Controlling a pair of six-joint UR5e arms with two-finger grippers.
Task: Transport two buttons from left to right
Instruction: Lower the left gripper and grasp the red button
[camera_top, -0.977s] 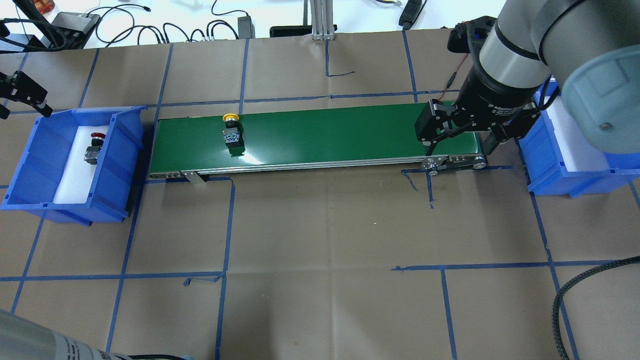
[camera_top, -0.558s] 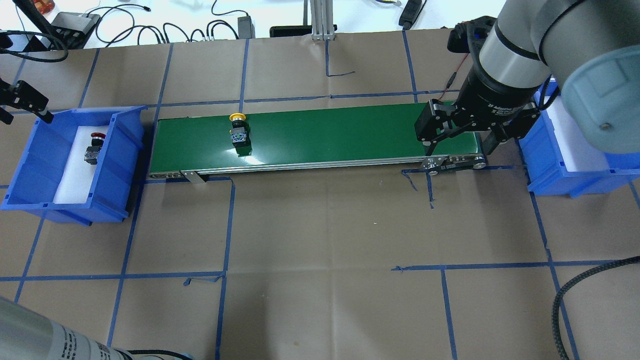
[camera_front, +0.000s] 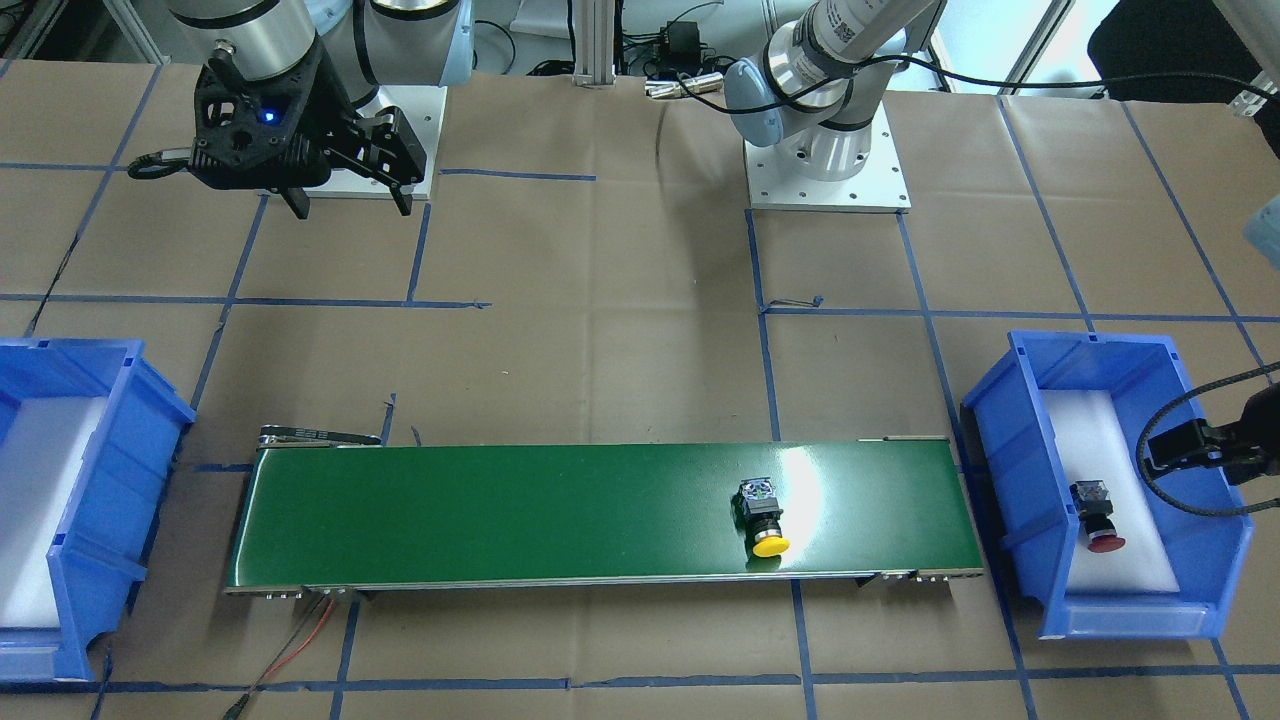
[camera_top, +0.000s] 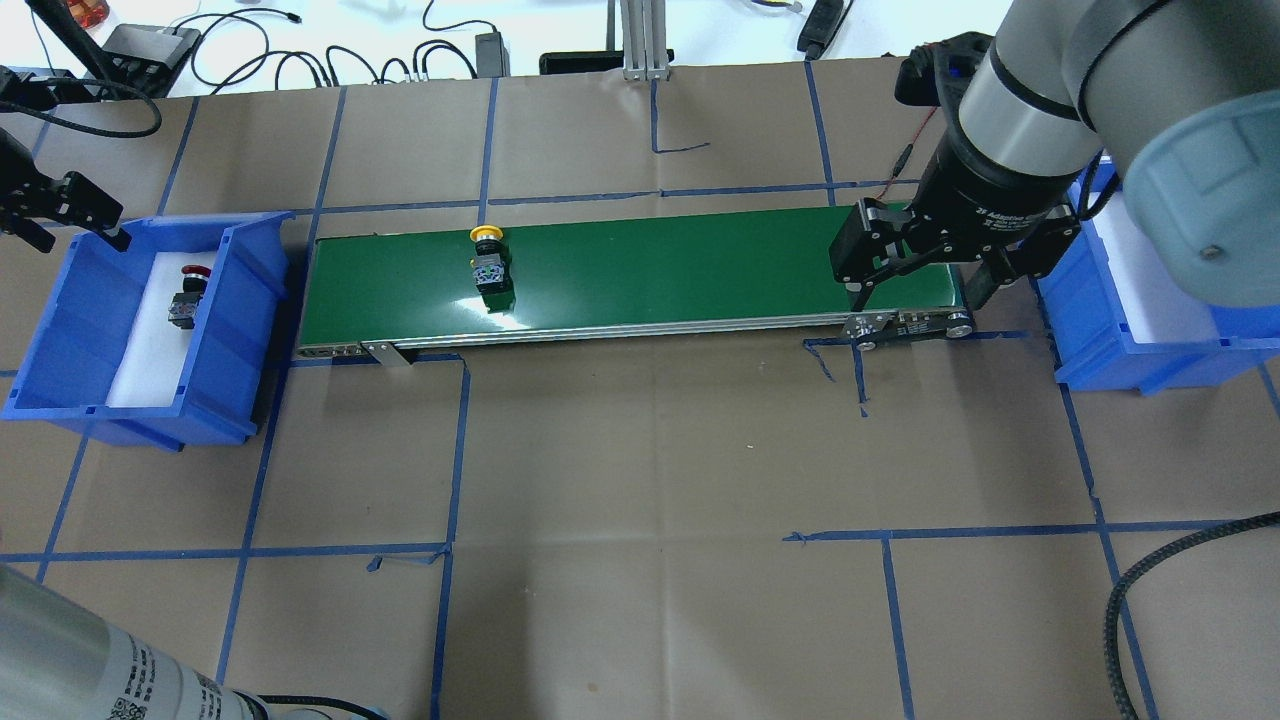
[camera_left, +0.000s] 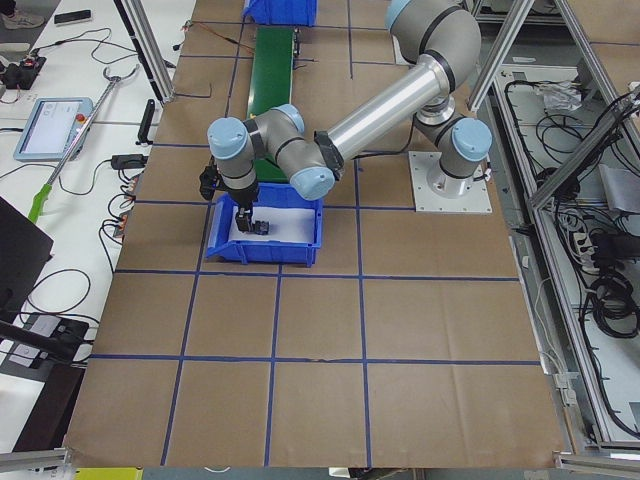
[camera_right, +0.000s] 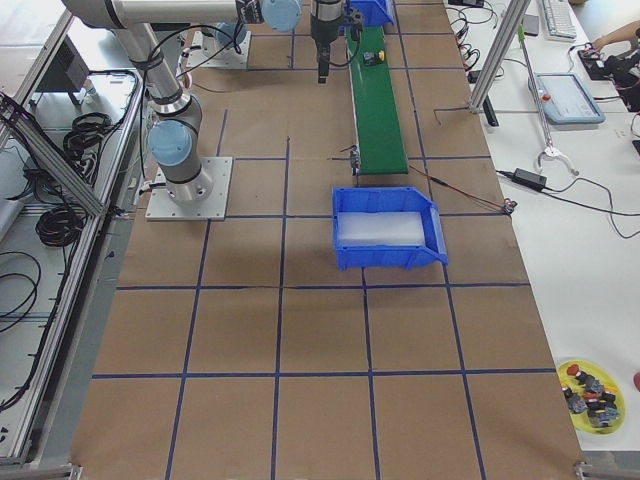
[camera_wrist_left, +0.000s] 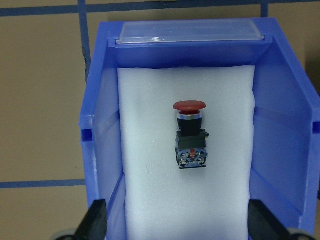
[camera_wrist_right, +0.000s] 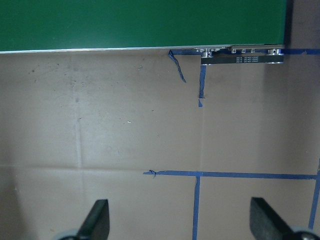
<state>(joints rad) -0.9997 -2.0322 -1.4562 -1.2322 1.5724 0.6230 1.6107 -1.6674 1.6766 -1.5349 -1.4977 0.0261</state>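
left gripper: spread, empty — we hover over the blue bin
red button: lying on the bin's foam
step: we'd descend centred, pinching the black collar
yellow button: on the green belt
right gripper: spread, empty

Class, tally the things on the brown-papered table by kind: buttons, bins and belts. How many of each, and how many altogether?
Buttons: 2 (yellow button, red button)
Bins: 2 (left bin, right bin)
Belt: 1
Total: 5
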